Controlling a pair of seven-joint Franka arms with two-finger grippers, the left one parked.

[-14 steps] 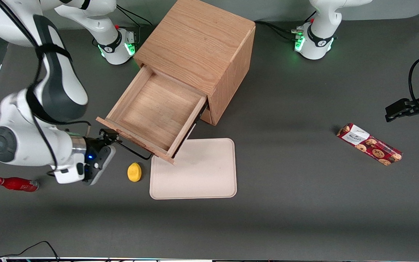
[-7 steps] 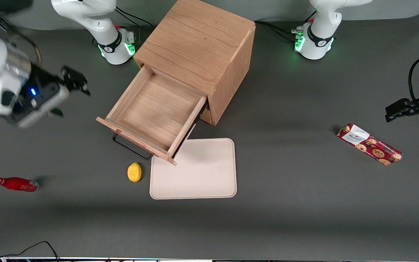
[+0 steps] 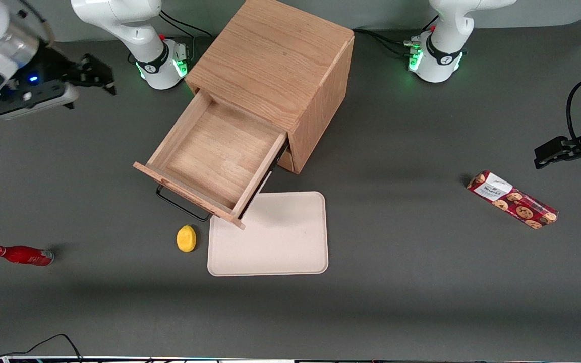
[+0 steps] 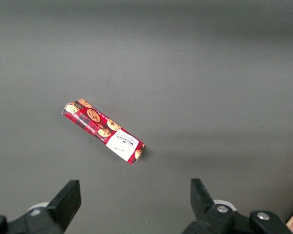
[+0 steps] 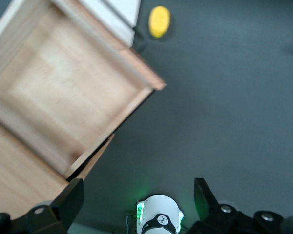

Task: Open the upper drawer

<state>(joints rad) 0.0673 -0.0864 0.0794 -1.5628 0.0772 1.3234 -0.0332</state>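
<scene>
The upper drawer [image 3: 215,159] of the oak cube cabinet [image 3: 275,65] stands pulled far out, its shallow light-wood inside bare, and its thin dark bar handle [image 3: 182,205] shows under the front panel. The drawer also shows in the right wrist view [image 5: 63,92]. The lower drawer is hidden under it. My gripper [image 3: 96,75] is open and empty, raised well above the table toward the working arm's end, apart from the drawer and farther from the front camera than the handle. Its fingers [image 5: 71,200] stand wide apart over the arm's base [image 5: 158,214].
A yellow lemon [image 3: 186,238] and a beige tray [image 3: 270,242] lie in front of the drawer. A red bottle [image 3: 20,255] lies toward the working arm's end. A red cookie box [image 3: 511,199] lies toward the parked arm's end.
My gripper has let go of the handle, risen and pulled away from the drawer toward the arm's base. The drawer has stayed open and still.
</scene>
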